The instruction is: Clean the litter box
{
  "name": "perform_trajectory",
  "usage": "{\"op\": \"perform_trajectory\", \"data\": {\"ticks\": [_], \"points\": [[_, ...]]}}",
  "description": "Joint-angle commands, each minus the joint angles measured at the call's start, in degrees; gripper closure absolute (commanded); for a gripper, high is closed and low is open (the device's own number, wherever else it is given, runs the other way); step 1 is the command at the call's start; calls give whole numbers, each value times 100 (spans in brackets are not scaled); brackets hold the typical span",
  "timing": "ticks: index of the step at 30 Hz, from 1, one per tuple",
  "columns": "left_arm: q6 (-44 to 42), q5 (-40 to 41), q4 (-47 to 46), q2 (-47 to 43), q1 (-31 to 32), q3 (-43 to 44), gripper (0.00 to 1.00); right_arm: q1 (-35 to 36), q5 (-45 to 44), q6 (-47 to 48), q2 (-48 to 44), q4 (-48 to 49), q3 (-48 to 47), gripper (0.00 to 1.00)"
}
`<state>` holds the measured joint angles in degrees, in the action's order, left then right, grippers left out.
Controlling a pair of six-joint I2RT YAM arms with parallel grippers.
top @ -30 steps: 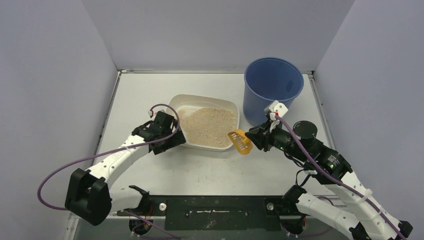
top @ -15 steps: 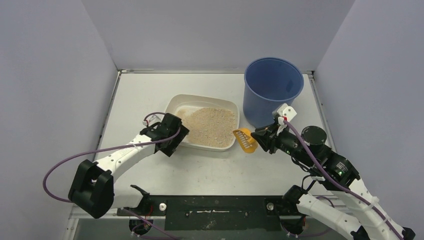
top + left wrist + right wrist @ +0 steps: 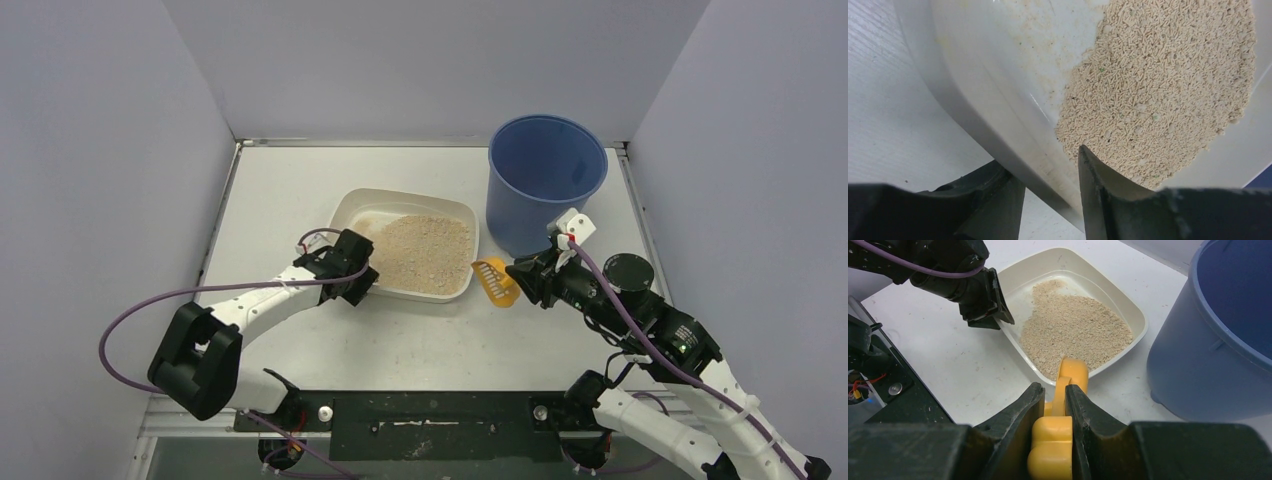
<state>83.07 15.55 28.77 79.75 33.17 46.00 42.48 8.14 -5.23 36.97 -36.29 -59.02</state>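
The litter box [image 3: 405, 194] is a shallow off-white tray holding beige litter [image 3: 425, 250], piled toward its right side. My left gripper [image 3: 362, 285] is at the tray's near-left corner. In the left wrist view its jaws [image 3: 1045, 160] are closing on the rim [image 3: 973, 75], one finger outside the wall and one inside at the litter's edge. My right gripper [image 3: 520, 275] is shut on the handle of an orange slotted scoop [image 3: 492, 280]. The scoop head [image 3: 1073, 372] hangs over the tray's near-right rim [image 3: 1068, 252], and the left gripper [image 3: 983, 305] shows at the far corner.
A tall blue round bucket [image 3: 545, 170] stands right behind the tray's right end, close to my right gripper; its wall [image 3: 1218, 340] fills the right of the right wrist view. Grey walls close in the white table on three sides.
My left gripper has slid in onto the tray's near-left corner and partly closed from wide open around its rim. The right gripper has carried the scoop a little right and back toward the bucket.
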Motion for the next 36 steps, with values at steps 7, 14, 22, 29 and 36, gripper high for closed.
{"op": "perform_trajectory", "data": {"ticks": [7,14,22,29,36], "points": [[-910,-465,-276,-429,-429,-266,95,30,-14,-249,90,218,-230,91],[-2515,-1245,-208,-583,-1211,-81,100,32,236,-472,272,452,-274,100],[-4862,-1546,650,-139,-1506,712,100,32,611,-852,498,905,-49,100],[-6023,-2229,557,-233,-1497,712,100,36,913,-1011,643,1298,202,100],[-6700,-2280,269,-683,-1253,493,100,35,1504,-646,795,1177,283,100]]}}
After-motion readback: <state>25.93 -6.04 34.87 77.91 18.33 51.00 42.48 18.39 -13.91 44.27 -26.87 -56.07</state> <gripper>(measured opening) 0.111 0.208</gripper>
